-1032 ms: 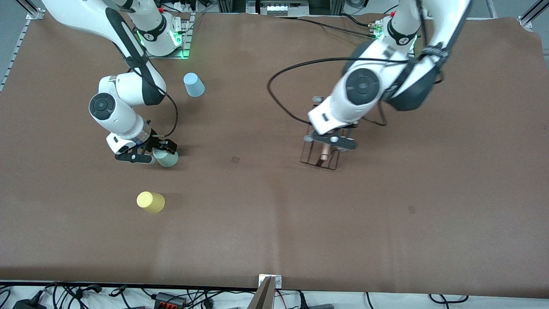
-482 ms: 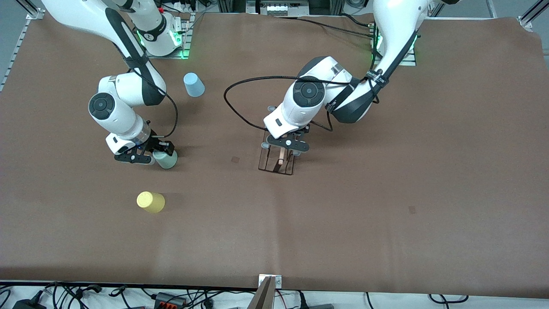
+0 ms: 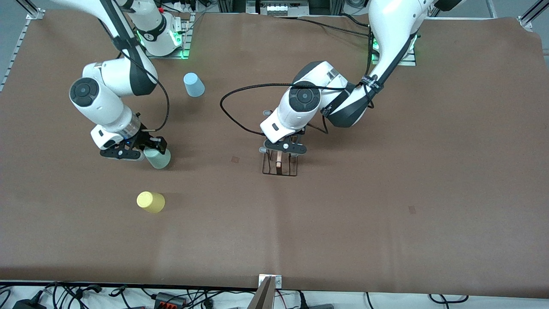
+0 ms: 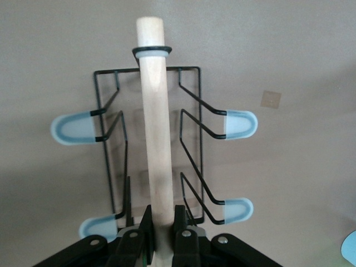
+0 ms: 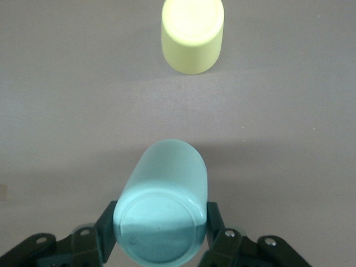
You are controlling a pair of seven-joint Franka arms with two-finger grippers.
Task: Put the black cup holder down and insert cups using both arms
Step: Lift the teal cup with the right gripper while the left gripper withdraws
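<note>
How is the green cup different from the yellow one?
The pale green cup is clamped between the right gripper's fingers and tilted; the yellow cup stands free on the table, upside down, nearer the front camera. One is pale green, the other yellow. Both are small, plain, tapered cups of like size.

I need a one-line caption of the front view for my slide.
Left gripper holds the rack by its handle at mid-table; right gripper grips the green cup; yellow cup and blue cup wait.
</note>
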